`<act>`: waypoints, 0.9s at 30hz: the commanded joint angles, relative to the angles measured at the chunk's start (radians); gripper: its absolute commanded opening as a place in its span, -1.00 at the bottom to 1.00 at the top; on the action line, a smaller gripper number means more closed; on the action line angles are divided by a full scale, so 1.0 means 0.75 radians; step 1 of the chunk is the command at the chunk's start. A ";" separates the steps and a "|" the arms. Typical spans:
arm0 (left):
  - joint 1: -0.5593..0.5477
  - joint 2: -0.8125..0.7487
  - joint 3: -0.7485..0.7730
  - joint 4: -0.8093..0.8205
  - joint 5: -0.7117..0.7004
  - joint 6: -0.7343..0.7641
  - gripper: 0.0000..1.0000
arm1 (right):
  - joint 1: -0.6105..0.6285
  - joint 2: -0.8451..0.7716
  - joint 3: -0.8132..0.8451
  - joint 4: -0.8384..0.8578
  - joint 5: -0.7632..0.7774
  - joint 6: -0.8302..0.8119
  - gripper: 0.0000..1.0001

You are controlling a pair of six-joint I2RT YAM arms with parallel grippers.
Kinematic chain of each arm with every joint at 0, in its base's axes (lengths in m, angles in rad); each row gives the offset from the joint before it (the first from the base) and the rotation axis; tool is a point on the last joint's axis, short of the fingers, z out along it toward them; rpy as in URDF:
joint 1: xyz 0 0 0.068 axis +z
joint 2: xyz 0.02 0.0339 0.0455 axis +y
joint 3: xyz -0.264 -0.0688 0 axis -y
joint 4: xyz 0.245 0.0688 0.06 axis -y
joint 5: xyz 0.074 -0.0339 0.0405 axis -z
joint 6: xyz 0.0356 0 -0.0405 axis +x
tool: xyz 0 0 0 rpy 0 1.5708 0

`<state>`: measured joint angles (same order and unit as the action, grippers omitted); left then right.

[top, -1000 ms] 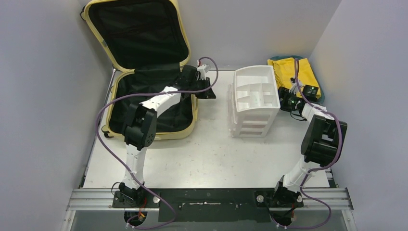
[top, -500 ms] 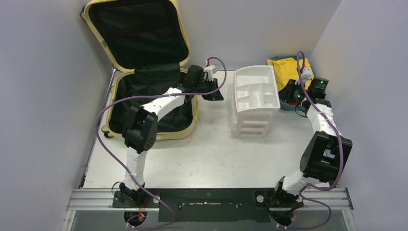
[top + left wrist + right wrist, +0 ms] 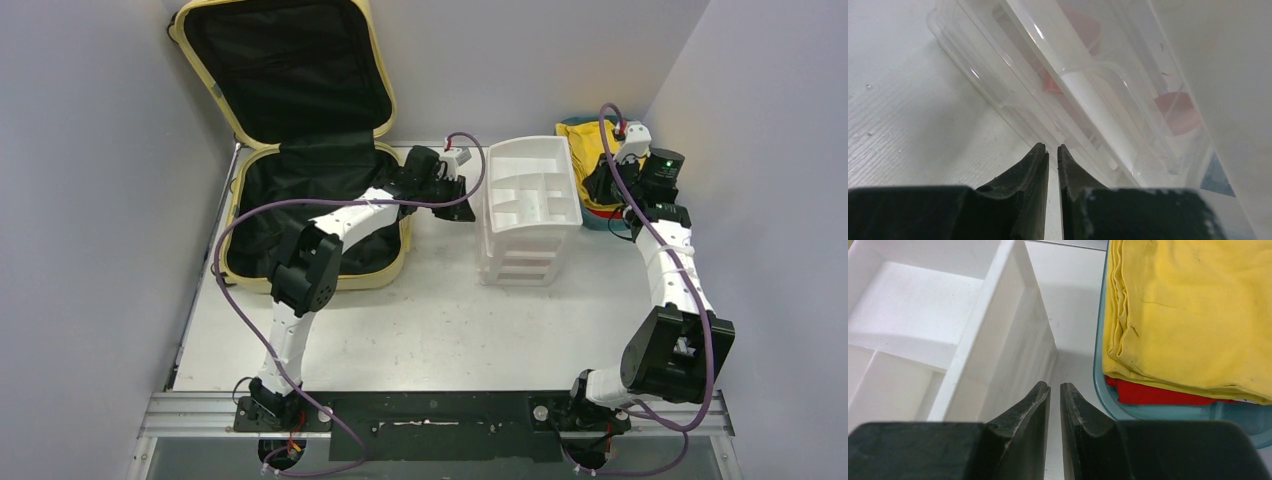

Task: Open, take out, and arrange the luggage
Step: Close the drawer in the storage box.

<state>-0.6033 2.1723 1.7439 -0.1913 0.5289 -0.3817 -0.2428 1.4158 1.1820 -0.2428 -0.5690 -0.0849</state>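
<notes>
**Unpacking under way: pale-yellow hard-shell luggage (image 3: 290, 70) lies open at 11 o'clock.**
Left gripper (image 3: 1053, 147), jaws almost pressed together, meets a clear plastic box (image 3: 1088, 100) at its rim, grip uncertain; white drawer organizer (image 3: 530, 190) holds pinkish-red things. Right gripper (image 3: 1054, 385), pressed together and empty, hangs beside the teal plastic tray (image 3: 1158, 412) at 1 o'clock holding folded yellow cloth (image 3: 1193, 310). No legible writing.

No readable text, label or number shows anywhere.

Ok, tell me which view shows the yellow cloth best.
Right wrist view: the yellow cloth is close up, folded in the teal tray over a red layer. The top view shows only a small, partly hidden patch; the left wrist view, none.
</notes>
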 commanded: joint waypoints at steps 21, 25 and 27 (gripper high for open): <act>-0.023 0.022 0.149 0.007 0.001 -0.003 -0.77 | 0.095 -0.054 0.050 0.011 0.044 -0.057 -0.69; 0.067 -0.064 0.128 -0.018 -0.008 0.043 -0.75 | 0.080 -0.068 0.050 0.012 0.099 -0.056 -0.68; 0.119 -0.108 0.123 -0.037 -0.006 0.081 -0.69 | 0.065 -0.076 0.052 0.013 0.120 -0.057 -0.67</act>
<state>-0.6025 2.2162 1.8130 -0.2100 0.5289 -0.3801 -0.1768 1.4136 1.1858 -0.2596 -0.5282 -0.1200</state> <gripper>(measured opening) 0.132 0.160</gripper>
